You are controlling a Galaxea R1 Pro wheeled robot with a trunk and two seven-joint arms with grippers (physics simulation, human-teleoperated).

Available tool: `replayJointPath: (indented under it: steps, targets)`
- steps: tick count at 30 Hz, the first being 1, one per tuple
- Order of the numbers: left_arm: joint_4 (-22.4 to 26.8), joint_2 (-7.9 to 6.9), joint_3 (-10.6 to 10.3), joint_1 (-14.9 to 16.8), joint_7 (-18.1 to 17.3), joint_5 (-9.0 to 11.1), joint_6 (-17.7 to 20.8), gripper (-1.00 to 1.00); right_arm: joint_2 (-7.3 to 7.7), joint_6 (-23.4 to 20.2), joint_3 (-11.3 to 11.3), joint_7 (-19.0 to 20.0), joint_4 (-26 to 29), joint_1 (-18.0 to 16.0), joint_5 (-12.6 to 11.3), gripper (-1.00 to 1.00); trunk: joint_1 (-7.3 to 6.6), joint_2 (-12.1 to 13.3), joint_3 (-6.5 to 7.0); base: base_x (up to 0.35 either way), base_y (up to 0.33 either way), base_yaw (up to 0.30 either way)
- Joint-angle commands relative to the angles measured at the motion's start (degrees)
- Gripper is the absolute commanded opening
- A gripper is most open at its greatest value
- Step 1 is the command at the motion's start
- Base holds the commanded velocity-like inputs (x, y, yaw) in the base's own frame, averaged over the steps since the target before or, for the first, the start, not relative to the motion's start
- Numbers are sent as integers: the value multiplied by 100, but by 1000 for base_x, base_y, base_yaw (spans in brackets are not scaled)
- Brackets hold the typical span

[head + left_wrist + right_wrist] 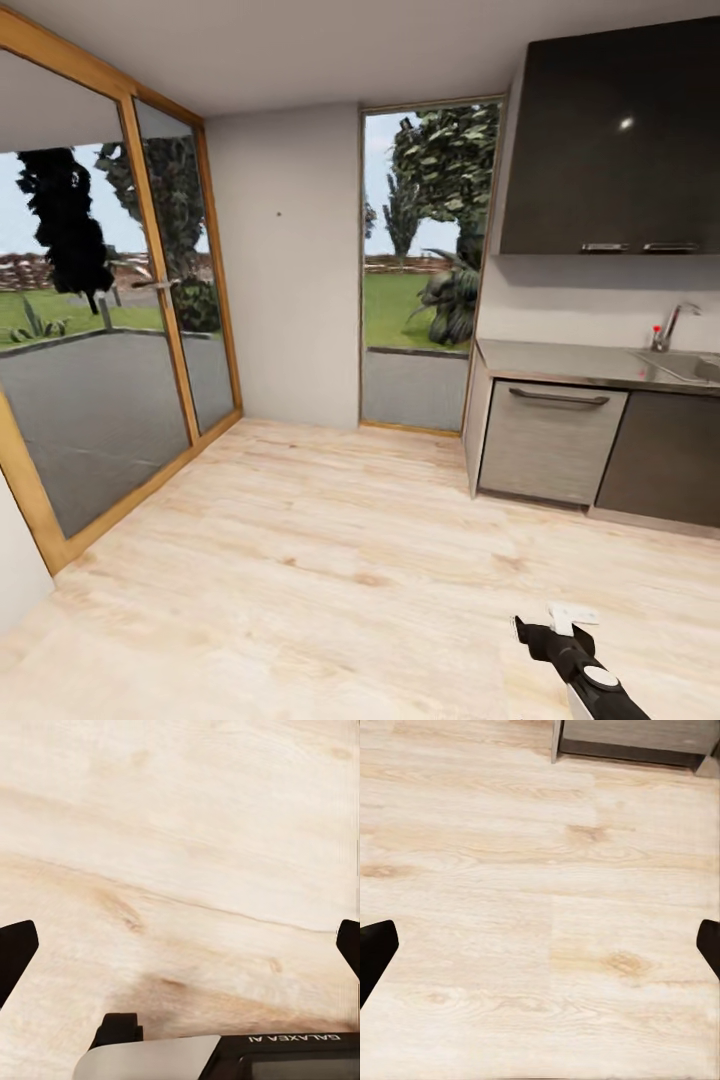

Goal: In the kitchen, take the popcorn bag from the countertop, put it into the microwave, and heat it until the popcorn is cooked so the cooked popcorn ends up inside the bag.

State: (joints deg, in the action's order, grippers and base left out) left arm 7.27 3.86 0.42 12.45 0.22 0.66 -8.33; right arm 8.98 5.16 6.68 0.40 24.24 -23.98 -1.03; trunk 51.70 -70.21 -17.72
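Nearest the head camera, a black and white arm reaches in from the lower right over the pale wood floor; how its tip stands cannot be told. Further off on the right, the table is a grey slab over a drawer front and dark cabinets, with a sink and tap on it. Glass doors and a tall window look onto greenery.

Left wrist view: the left tool hangs over bare floor boards, fingertips spread wide, holding nothing.

Right wrist view: the right tool is likewise wide apart and empty above the floor, near the cabinet foot.
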Motion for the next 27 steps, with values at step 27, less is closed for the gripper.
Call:
replayJointPath:
  steps: [27]
  targets:
    - [-15,-38,19,1,-13,5,-19,100,15,21,49,3,10,-1,-18,100,-176,317,229,69,-38,-297]
